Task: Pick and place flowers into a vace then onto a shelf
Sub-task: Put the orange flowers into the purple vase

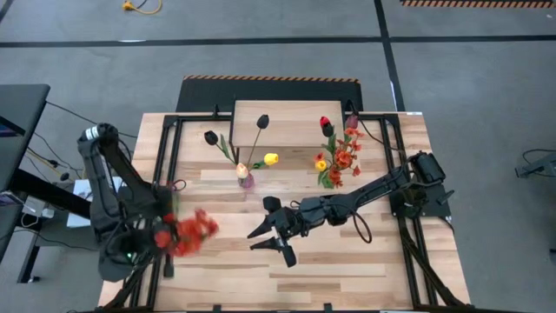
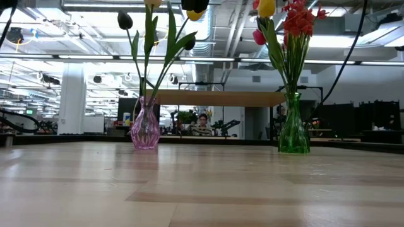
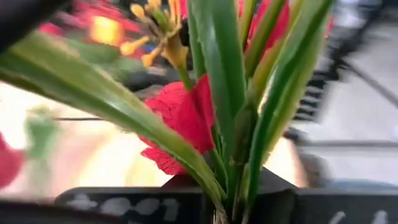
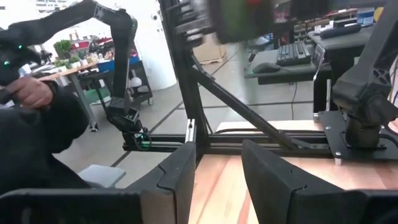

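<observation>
Over at the left edge of the surface [image 1: 347, 269], the left pincer [image 1: 161, 236] is clamped on a bunch of orange-red flowers [image 1: 193, 229], held above the planks — in the left wrist view the green stems and red petals [image 3: 186, 115] rise straight out from between its fingers. Toward the middle, a pink vase [image 1: 246, 180] holds dark and yellow tulips [image 1: 270, 159], just in front of the shelf [image 1: 287, 113] at the far edge. Next, the right pincer [image 1: 271, 233] hovers over the bare middle planks, its fingers [image 4: 177, 171] apart with nothing between them. Further right, a green vase [image 2: 293, 126] carries red blossoms with a yellow and a maroon tulip [image 1: 339, 156] — beside the shelf, not on it.
</observation>
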Controlling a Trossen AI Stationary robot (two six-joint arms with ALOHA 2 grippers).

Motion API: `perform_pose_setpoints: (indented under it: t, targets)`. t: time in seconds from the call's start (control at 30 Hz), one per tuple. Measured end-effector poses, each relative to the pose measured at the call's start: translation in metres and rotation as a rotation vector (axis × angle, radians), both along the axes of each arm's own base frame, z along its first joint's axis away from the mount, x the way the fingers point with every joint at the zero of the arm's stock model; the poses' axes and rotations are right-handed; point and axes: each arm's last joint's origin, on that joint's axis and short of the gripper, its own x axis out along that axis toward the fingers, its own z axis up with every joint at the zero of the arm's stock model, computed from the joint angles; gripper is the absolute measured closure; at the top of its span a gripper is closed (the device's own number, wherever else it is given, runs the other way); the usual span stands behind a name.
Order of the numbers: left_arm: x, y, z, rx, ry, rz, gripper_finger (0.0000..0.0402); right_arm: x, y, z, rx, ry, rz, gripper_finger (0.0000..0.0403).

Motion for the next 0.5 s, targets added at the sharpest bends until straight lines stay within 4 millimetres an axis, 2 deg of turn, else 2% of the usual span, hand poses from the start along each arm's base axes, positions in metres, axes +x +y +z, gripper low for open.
perform_pose_setpoints:
  t: [0.1,0.27,0.4,0.5]
  targets:
    - [0.008,-0.019,-0.001,-0.023,0.021,-0.137,0.0401,-0.001,0.002,0.0,0.028,0.012,0.005,0.028]
    - [0.018,-0.039,0.002,0.141,-0.03,-0.364,0.0401,-0.004,0.012,0.0,0.047,0.017,0.052,0.028]
    - [0.028,-0.041,0.014,0.284,-0.136,-0.607,0.0401,-0.01,0.023,0.004,0.05,0.005,0.088,0.0282]
    - [0.038,-0.028,0.022,0.35,-0.178,-0.737,0.0401,-0.015,0.032,0.007,0.032,-0.016,0.112,0.0282]
